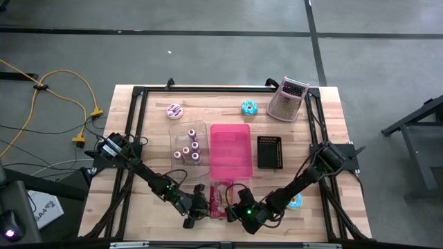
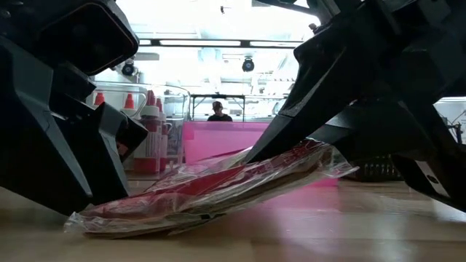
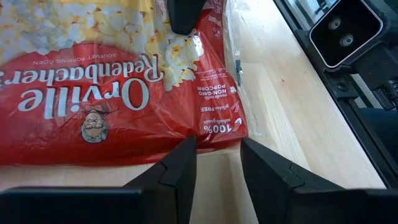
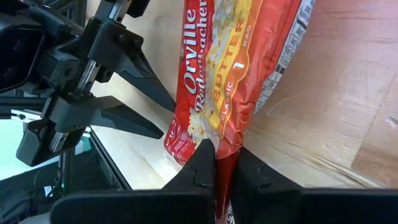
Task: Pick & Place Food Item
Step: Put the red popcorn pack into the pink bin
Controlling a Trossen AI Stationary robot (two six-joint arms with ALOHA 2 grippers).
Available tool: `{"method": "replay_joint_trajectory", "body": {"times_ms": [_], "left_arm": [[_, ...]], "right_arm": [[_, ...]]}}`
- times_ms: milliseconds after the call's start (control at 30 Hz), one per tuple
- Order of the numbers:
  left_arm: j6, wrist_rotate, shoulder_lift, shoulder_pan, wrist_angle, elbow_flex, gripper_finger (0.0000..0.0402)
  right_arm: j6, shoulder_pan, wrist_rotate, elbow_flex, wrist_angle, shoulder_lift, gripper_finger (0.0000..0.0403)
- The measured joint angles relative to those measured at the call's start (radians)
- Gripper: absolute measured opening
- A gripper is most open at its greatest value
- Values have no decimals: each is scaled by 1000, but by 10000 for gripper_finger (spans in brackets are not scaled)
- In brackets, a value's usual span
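A red popcorn bag [image 1: 220, 197] in clear wrap lies near the table's front edge, between my two grippers. My right gripper [image 4: 224, 163] is shut on one end of it. In the low view that end [image 2: 317, 156] is raised and the other end [image 2: 109, 218] rests on the wood. My left gripper [image 3: 217, 155] stands open at the bag's corner [image 3: 231, 129], on the bag's left side in the high view. From the right wrist view its two fingers [image 4: 149, 127] are spread beside the bag's edge. My right gripper pinches the bag's end edge [image 4: 229, 144] between its two fingers, slanting down from the table's right. The wrap bunches at the fingers. The bag is tilted, held end up, opposite end on the table. My left gripper: whether its fingertips [image 3: 185, 146] touch the bag's edge I cannot tell.
Behind the bag stands a pink bin [image 1: 230, 149], with a clear box of small pink items [image 1: 188, 145] to its left and a black tray [image 1: 269, 152] to its right. Donuts [image 1: 174, 111] [image 1: 249, 107] and a box grater [image 1: 287, 100] sit at the far edge.
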Motion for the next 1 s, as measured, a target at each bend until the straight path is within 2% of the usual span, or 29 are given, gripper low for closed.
{"method": "replay_joint_trajectory", "body": {"times_ms": [1000], "left_arm": [[66, -14, -87, -12, -56, -1, 123]], "right_arm": [[-5, 39, 51, 0, -4, -7, 7]]}}
